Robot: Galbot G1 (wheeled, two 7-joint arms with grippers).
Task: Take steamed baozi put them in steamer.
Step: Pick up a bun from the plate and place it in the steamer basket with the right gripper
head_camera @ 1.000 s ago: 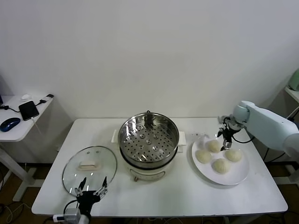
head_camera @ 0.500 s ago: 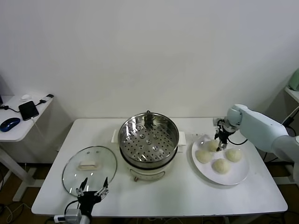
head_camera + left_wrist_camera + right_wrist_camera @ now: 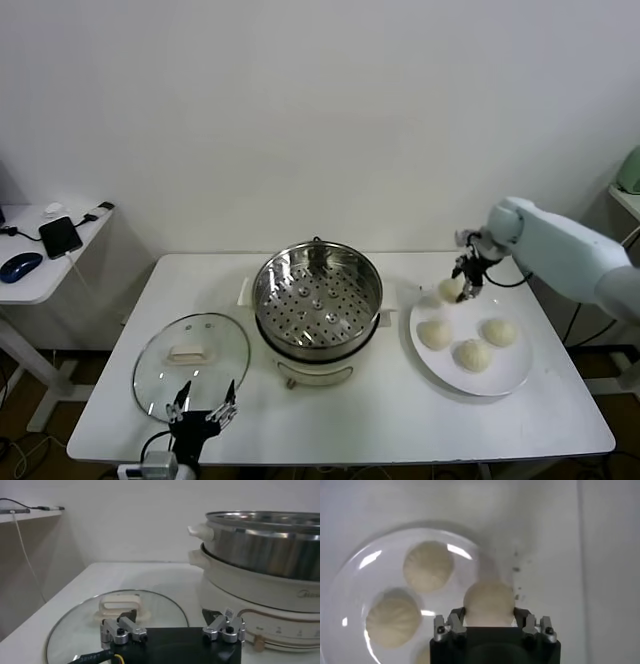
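My right gripper (image 3: 462,284) is shut on one cream-white baozi (image 3: 450,289) and holds it lifted above the far left edge of the white plate (image 3: 505,378). In the right wrist view the baozi (image 3: 488,601) sits between the gripper's (image 3: 489,616) jaws. Three baozi stay on the plate: one at the left (image 3: 434,334), one at the front (image 3: 471,354), one at the right (image 3: 499,332). The steel steamer (image 3: 318,297) with its perforated tray stands on its white base at the table's middle, left of the plate. My left gripper (image 3: 201,412) is open and parked at the table's front left.
A round glass lid (image 3: 191,350) with a white handle lies flat left of the steamer; it also shows in the left wrist view (image 3: 118,614), beside the steamer's side (image 3: 265,555). A side table (image 3: 40,262) with a phone and mouse stands at far left.
My right gripper has closed on the far-left baozi and lifted it off the plate, moving slightly up and left. The left arm has moved only slightly.
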